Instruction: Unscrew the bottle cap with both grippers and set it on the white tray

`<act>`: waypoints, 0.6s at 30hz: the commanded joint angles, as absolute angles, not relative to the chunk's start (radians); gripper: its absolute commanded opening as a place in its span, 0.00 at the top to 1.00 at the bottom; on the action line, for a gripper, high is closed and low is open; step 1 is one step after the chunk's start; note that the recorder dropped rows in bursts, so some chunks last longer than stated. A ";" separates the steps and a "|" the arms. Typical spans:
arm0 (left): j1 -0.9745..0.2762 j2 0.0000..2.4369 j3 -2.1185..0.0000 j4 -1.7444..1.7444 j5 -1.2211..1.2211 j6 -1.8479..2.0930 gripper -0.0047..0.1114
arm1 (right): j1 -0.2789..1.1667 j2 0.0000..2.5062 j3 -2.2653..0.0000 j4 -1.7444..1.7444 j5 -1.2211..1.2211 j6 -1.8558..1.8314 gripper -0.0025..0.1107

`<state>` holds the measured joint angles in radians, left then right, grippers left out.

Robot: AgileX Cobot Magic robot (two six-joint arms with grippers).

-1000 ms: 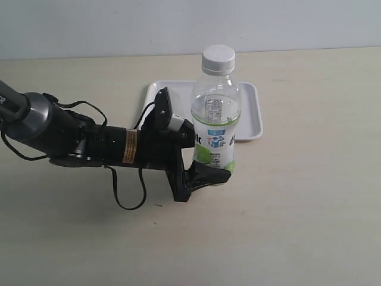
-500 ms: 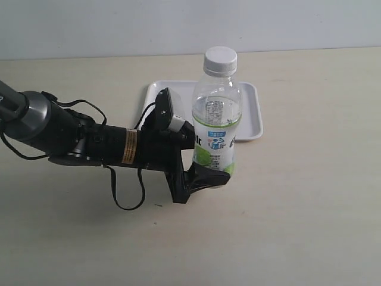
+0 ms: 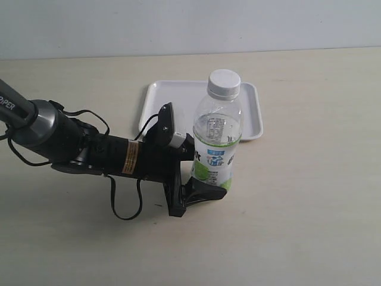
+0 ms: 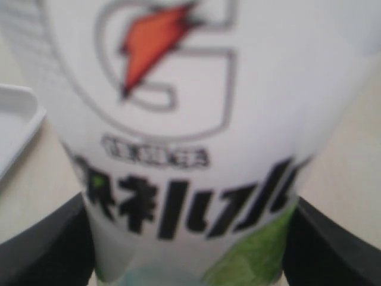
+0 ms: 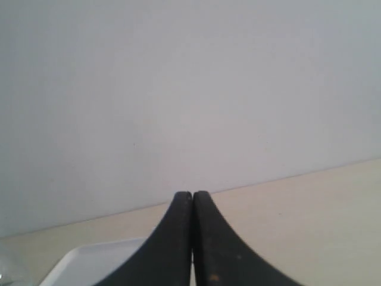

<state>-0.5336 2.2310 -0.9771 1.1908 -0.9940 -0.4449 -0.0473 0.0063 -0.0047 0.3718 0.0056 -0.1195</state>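
fills most of the exterior view with a flat pale beige tabletop [image 3: 309, 226] under a plain grey-white wall [image 3: 178, 27]. brings the black left robot arm [image 3: 77, 146] in low and nearly level from the left edge of that view, thick dark cylindrical body first, with loose black cables [image 3: 122, 205] looping beneath it. sets the flat rectangular white plastic tray [image 3: 172, 95] farther back on the table, behind the bottle.

wraps the left gripper [image 3: 208, 173], a black two-fingered claw, around the lower part of the clear plastic drink bottle [image 3: 218, 128] with its white, green and blue label. spread wide on that grip, one finger [image 3: 205, 192] in front near the base, the other hidden behind. holds the bottle slightly tilted, top leaning to the right of that view; cannot tell whether the base touches the table. carries the small round white ribbed screw cap [image 3: 224, 83] on the neck, seen against the tray's far edge.

only from the left wrist view: a blurred close-up of the label with an orange bolt inside a grey outlined letter, black characters and a green band, black fingers [image 4: 41, 250] against both sides of the bottle.

only from the right wrist view: the right gripper [image 5: 191, 238], black fingers closed tip to tip on nothing, pointed toward the wall, a tray corner beneath. nowhere visible in the exterior view.
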 commanded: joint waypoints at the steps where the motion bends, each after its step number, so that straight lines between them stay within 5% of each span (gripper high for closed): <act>1: -0.537 2.211 -0.977 1.169 -1.041 -0.445 0.96 | -0.053 0.000 0.000 0.416 -0.153 -0.075 0.98; 7: -0.537 2.207 -0.977 1.165 -1.035 -0.449 0.96 | -0.051 0.100 -0.081 0.405 -0.044 0.000 0.98; 14: -0.537 2.207 -0.977 1.167 -1.033 -0.449 0.96 | -0.040 0.538 -0.477 0.404 0.266 -0.218 0.97; 18: -0.537 2.207 -0.977 1.167 -1.033 -0.453 0.96 | -0.040 0.818 -0.769 0.427 0.615 -0.422 0.80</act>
